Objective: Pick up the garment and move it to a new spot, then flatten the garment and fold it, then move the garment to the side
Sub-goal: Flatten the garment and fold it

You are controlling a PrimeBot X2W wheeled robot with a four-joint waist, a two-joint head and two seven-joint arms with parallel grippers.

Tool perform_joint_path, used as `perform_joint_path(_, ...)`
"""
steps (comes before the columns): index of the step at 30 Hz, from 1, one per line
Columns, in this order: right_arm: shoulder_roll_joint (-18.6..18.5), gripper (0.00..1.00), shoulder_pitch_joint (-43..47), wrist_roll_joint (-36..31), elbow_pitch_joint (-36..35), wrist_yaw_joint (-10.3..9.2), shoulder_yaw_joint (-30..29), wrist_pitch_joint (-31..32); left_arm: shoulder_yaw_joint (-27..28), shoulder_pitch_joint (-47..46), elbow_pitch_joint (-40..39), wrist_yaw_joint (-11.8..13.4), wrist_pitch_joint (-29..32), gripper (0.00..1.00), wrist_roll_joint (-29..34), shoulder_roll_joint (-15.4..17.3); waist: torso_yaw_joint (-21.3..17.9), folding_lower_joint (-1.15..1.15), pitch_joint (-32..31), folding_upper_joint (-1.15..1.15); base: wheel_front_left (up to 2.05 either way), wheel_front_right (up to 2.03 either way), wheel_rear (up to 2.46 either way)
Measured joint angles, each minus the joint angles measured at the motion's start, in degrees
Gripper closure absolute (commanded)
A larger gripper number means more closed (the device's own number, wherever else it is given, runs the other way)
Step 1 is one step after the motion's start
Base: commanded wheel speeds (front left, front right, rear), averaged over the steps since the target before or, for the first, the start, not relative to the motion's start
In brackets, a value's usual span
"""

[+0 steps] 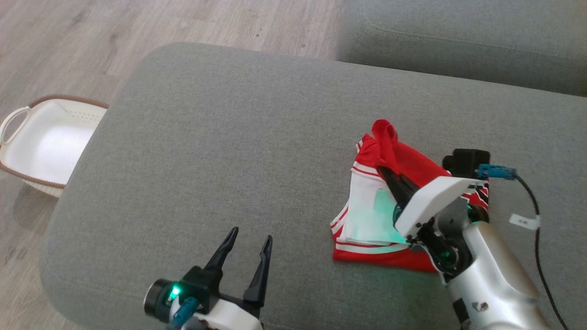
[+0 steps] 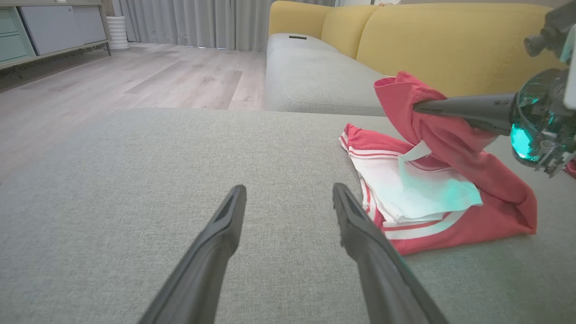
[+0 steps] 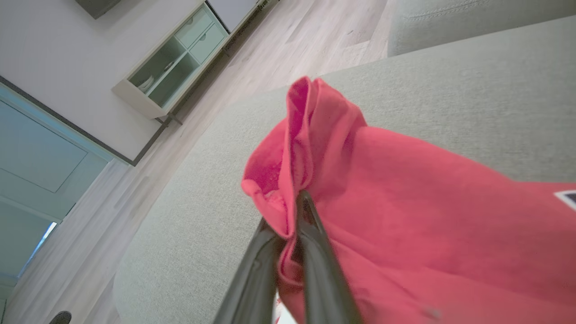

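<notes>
**Item 1. Garment** [image 1: 367, 215]. Red, with white panels and red-and-white striped trim. It lies partly folded on the grey cushion [image 1: 206, 137], directly under and around the right claw. One red fold is drawn up off the pile into a peak at that claw's tips. The rest lies flat below its fingers, white panel uppermost and tinted green by the wrist light.

**Item 2. Right claw** [image 1: 384, 170]. Clenched, with the fingers pressed together on the raised red fold. Cloth bunches on both sides of the tips.

**Item 3. Left claw** [image 1: 252, 233]. Released, with the fingers spread wide and nothing between them, over bare cushion. The garment lies ahead of it and to its right, apart from its fingertips.

**Item 4. Basket** [image 1: 69, 97]. Pale, with a brown rim and a loop handle. It stands on the wooden floor [image 1: 69, 36], off the cushion's edge, to the left of the left claw and well apart from it.

**Item 5. Cable** [image 1: 536, 206]. Black, with a blue plug and a white label. It runs back from behind the right claw along the right side of its arm.

**Item 6. Sofa seat** [image 1: 458, 36]. Grey, with a yellow backrest [image 2: 450, 40]. It sits ahead of both claws, beyond the garment.

**Item 7. Cabinet** [image 3: 171, 67]. Pale, with open shelves and drawers. It stands against the wall across the floor, far ahead of the right claw.
</notes>
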Motion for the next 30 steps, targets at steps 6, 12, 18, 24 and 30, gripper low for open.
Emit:
perform_joint_path(6, -0.04, 0.0, -3.11, 3.94, 5.37, 0.0, 4.92, -3.16, -1.18, -1.07, 0.84, 0.01, 0.0, 0.0, 0.0, -0.25, 0.33, 0.0, 0.36, 0.0, 0.0, 0.0, 0.0)
perform_joint_path(12, -0.04, 0.0, -3.11, 7.8, 2.54, 0.0, 7.81, -7.32, -1.07, -1.07, 1.3, 0.08, 0.0, 0.0, -0.01, -0.27, -0.95, 0.0, -0.28, 0.0, 0.0, 0.0, 0.0)
perform_joint_path(18, -1.31, 0.0, 1.59, 1.98, -3.1, 0.0, 1.4, -8.83, -0.9, -0.8, 1.23, 0.11, 0.0, 0.0, 0.0, -0.31, -3.29, 0.0, -1.78, 0.0, 0.0, 0.0, 0.0)
perform_joint_path(24, -4.42, 0.0, 9.57, -0.11, -8.68, 0.0, -5.67, -9.9, 0.55, 0.8, 0.51, 0.36, 0.0, 0.0, -0.02, -0.35, -5.17, 0.0, -2.84, 0.0, 0.0, 0.0, 0.0)
perform_joint_path(30, -6.37, 0.0, 15.96, -6.62, -10.76, 0.0, -9.31, -16.11, 5.06, 2.68, -0.2, 1.24, 0.01, 0.0, -0.98, -0.26, -8.41, 0.0, -4.09, 0.0, 0.0, 0.0, 0.0)
